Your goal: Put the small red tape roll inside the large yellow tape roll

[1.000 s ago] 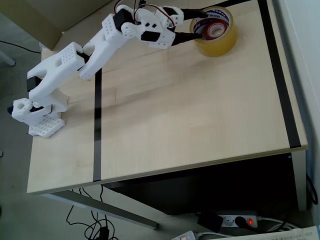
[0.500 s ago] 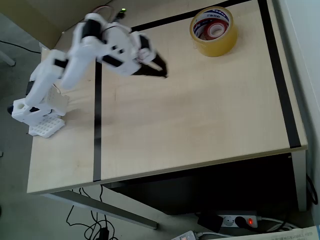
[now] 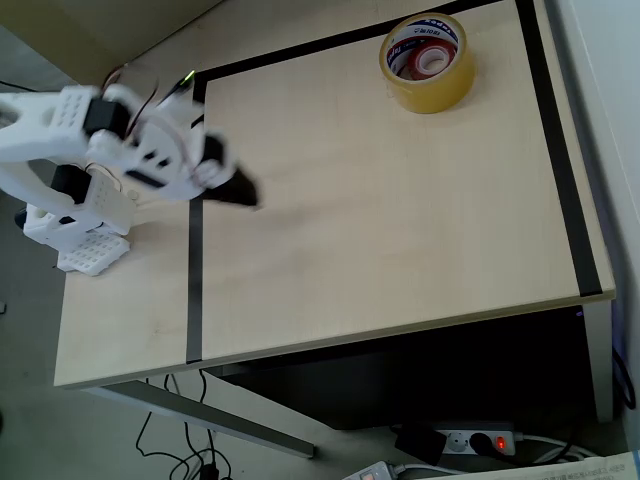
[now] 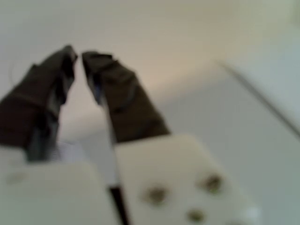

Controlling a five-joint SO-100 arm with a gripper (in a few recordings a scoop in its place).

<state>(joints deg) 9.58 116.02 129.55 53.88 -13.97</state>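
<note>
1. The setting looks like an office or lab workspace set up for robot trials, not a home.
2. A pale wood-laminate desk (image 3: 400, 230) on grey metal legs carries the work; black tape lines (image 3: 194, 290) run near its left, far and right edges, marking off a rectangular area.
3. A white 3D-printed robot arm (image 3: 95, 150) is mounted at the desk's left edge.
4. Under the near edge, on a grey floor, lie a power strip with a lit red switch (image 3: 480, 440) and loose black cables (image 3: 180, 455).

Black tape lines (image 3: 194, 280) cross the wooden table (image 3: 400, 230).
</note>
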